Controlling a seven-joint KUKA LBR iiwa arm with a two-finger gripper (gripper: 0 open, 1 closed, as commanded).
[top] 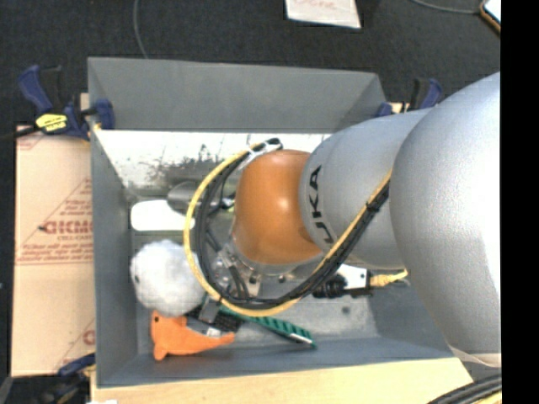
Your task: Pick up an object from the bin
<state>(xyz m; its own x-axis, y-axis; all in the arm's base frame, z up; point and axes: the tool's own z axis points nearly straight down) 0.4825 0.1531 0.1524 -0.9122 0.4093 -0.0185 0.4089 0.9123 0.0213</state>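
Observation:
My gripper (209, 316) reaches down under the orange wrist cover into the front left part of the bin. Its dark tip sits right at the upper right edge of an orange soft toy (173, 338) that lies on the bin floor near the front wall. Just left of the gripper and touching the orange toy from above is a white fluffy ball (158, 276). To the gripper's right, a green and black striped stick-like thing (288, 329) lies slanted on the floor.
A white flat oblong thing (154, 217) lies against the left wall, with a grey rounded thing (180, 197) behind it. The arm and its cables hide the middle and right of the bin. The front wall is close to the orange toy.

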